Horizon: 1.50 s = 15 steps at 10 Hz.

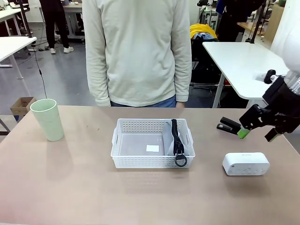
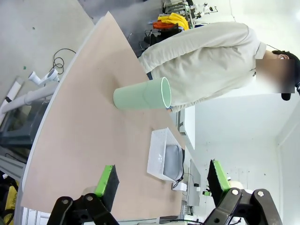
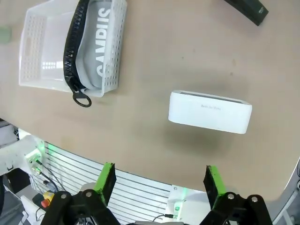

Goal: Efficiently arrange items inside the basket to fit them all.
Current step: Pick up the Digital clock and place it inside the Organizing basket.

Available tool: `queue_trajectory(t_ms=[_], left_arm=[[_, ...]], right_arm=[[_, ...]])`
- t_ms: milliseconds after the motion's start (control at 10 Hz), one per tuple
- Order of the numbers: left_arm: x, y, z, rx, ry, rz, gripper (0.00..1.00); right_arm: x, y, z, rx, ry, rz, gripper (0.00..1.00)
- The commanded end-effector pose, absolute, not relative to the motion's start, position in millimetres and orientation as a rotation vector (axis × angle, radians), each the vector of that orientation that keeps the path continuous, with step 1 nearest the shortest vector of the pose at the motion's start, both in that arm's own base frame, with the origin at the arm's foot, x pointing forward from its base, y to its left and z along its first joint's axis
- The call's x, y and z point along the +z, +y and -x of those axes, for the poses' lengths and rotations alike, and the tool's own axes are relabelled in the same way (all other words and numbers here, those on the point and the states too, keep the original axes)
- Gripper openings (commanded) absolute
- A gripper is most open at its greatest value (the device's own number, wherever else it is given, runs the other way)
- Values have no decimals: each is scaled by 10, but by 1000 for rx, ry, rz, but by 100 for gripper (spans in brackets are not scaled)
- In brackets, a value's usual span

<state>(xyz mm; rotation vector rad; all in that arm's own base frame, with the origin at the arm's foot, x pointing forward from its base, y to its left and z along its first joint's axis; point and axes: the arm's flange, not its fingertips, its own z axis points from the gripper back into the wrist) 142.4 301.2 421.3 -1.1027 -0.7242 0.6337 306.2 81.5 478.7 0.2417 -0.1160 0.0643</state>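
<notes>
Pouch [image 1: 168, 138] stands at basket [image 1: 123, 140] right wall; box [image 1: 245, 163], stapler [image 1: 228, 125], cup [image 1: 47, 119] outside. Left gripper [image 2: 161, 183] and right gripper [image 1: 257, 131] gape empty. Risk: box may jam against upright pouch, or cup won't fit.

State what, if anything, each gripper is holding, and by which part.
Nothing is held. The left gripper and the right gripper both have their fingers spread apart, with nothing between them.
</notes>
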Motion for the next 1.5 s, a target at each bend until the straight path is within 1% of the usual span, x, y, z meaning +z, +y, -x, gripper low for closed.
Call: queue_trajectory(t_ms=[0,100,200,300,400,500,600,700,800,900,1000,1200,1300,1400], left_arm=[[4224,3022,-1407,612,-752,1110,100],[4224,3022,-1407,612,-752,1110,100],[4224,3022,-1407,612,-752,1110,100],[4224,3022,-1407,612,-752,1110,100],[4224,3022,-1407,612,-752,1110,100],[4224,3022,-1407,612,-752,1110,100],[4224,3022,-1407,612,-752,1110,100],[4224,3022,-1407,612,-752,1110,100],[4224,3022,-1407,612,-752,1110,100],[4224,3022,-1407,612,-752,1110,100],[4224,3022,-1407,612,-752,1110,100],[4224,3022,-1407,612,-752,1110,100],[4224,3022,-1407,612,-752,1110,100],[4224,3022,-1407,612,-752,1110,100]], right_arm=[[4715,770,-3220,3,-81,-215,100],[4646,717,-3345,26,-54,-219,100],[4580,691,-3411,114,-14,-226,100],[4541,659,-3420,214,-14,-215,100],[4511,606,-3438,492,-23,-193,100],[4479,569,-3462,784,-61,-248,100],[4450,566,-3481,917,-131,-243,100],[4411,616,-3481,1011,-206,-177,100],[4370,703,-3452,1168,-276,-125,100],[4300,735,-3415,1329,-300,-123,100],[4226,712,-3360,1467,-274,-121,100],[4178,622,-3265,1648,-244,-121,100],[4130,594,-3240,1707,-88,-156,100],[4089,580,-3261,1672,-29,-160,100]])
